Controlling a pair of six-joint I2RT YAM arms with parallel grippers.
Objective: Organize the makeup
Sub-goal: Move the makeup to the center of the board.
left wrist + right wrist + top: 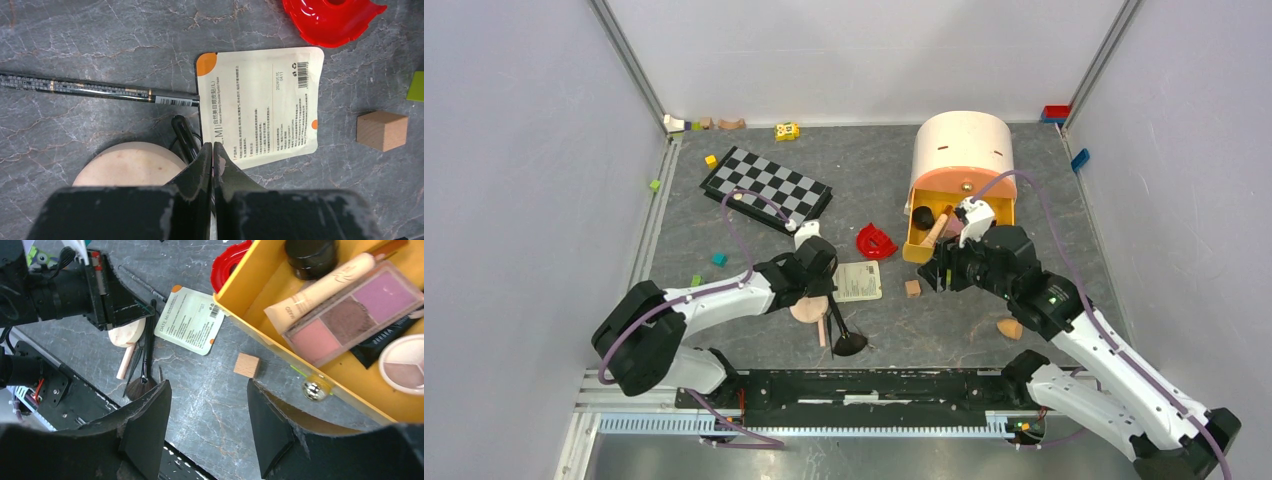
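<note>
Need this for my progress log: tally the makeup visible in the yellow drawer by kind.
Palettes: 2 (rectangular palette, round palette)
Cream tube: 1
Black jar: 1
Black flat pack: 1
Total: 5, plus an orange-brown stick cut off at the frame edge.

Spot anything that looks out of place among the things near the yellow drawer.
The red curved plastic piece and the small wooden cube lie just outside the open yellow drawer. Neither is makeup, so both look out of place.
</note>
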